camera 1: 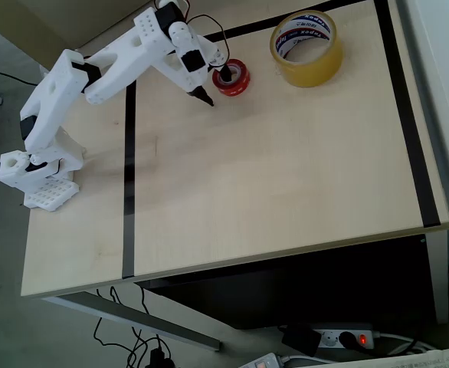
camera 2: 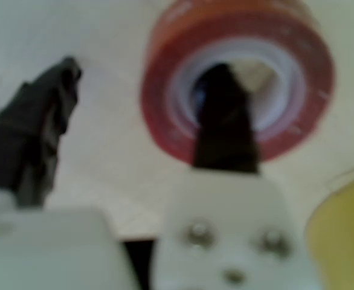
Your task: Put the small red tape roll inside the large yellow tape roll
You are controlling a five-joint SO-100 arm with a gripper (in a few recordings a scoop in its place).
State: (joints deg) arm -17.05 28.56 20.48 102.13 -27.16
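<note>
1. Toward the far edge of the worktop (camera 1: 286,176) in the overhead view, the small red tape roll (camera 1: 232,77) lies flat, its white core facing up.
2. Right of it in that view, apart from it with bare wood between, the large yellow tape roll (camera 1: 306,47) also lies flat; its white inner core with blue and red print is open to the camera and nothing lies inside it.
3. A white arm (camera 1: 94,73) reaches from its base (camera 1: 42,180) near the left edge across to the red roll.
4. Its gripper (camera 1: 217,87) is spread wide: one dark fingertip is down in the hole of the red roll, the other stands outside the ring on the wood, so the roll's wall is between the two.
5. The wrist view, though blurred, shows this too: a dark finger (camera 2: 224,121) sits inside the white core of the small red tape roll (camera 2: 165,115), while the other finger (camera 2: 35,142) is well to the left over bare wood, not touching the roll.
6. A yellow edge of the large yellow tape roll (camera 2: 343,235) shows at the lower right of the wrist view.
7. Black tape lines (camera 1: 129,176) run across the worktop.
</note>
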